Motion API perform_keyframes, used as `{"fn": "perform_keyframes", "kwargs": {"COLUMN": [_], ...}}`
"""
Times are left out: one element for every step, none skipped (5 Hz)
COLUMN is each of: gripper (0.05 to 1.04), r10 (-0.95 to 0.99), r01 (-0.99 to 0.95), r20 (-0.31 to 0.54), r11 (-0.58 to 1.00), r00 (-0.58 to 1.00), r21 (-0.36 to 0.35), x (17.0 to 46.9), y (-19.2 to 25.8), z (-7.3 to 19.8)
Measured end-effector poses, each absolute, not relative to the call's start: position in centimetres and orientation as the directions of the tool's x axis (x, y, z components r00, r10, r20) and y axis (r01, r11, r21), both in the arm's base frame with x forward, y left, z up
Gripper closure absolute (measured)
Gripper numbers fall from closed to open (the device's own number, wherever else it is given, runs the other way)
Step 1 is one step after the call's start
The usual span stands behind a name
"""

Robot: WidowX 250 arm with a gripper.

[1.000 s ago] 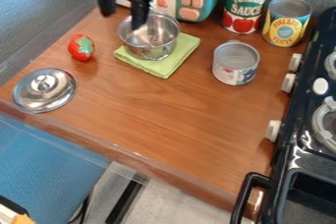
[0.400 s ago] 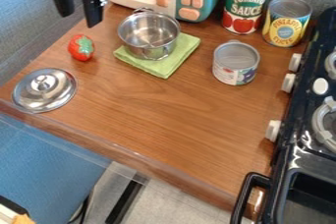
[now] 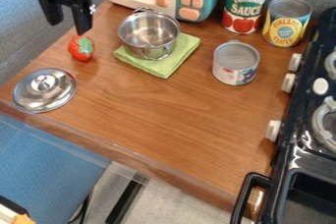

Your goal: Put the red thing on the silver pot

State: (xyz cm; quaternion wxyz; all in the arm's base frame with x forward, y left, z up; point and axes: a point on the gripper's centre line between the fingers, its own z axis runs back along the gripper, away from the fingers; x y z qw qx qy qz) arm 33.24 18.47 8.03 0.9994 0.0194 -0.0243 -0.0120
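1. Your step, as I judge it, is lining up over the red strawberry [image 3: 81, 48]; bring the spread fingers [image 3: 83, 20] a little nearer and to the right, so it sits centred between them.
2. Lower straight down, one finger each side, and close gently around its widest part; a rounded toy like this could roll if you nudge it.
3. Lift well above the rim of the silver pot [image 3: 150, 37] before you travel right.
4. You have the fingers apart, gripping nothing, above the tabletop [image 3: 171, 115]. The strawberry rests just beyond their tips, on the near side, closest to the right one, left of the pot.
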Motion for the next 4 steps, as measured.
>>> {"fn": "perform_keyframes", "kwargs": {"gripper": [0.083, 0.083, 0.083, 0.139], "r10": [-0.004, 0.014, 0.022, 0.017], "r01": [0.003, -0.014, -0.021, -0.016], "r20": [0.021, 0.001, -0.028, -0.031], "r11": [0.999, 0.999, 0.999, 0.999], "r00": [1.000, 1.000, 0.999, 0.999], "r21": [0.035, 0.042, 0.038, 0.041], "x": [33.3, 33.3, 33.5, 33.7], "y": [18.7, 18.7, 18.3, 17.9], "z": [6.3, 5.2, 3.9, 3.9]}}
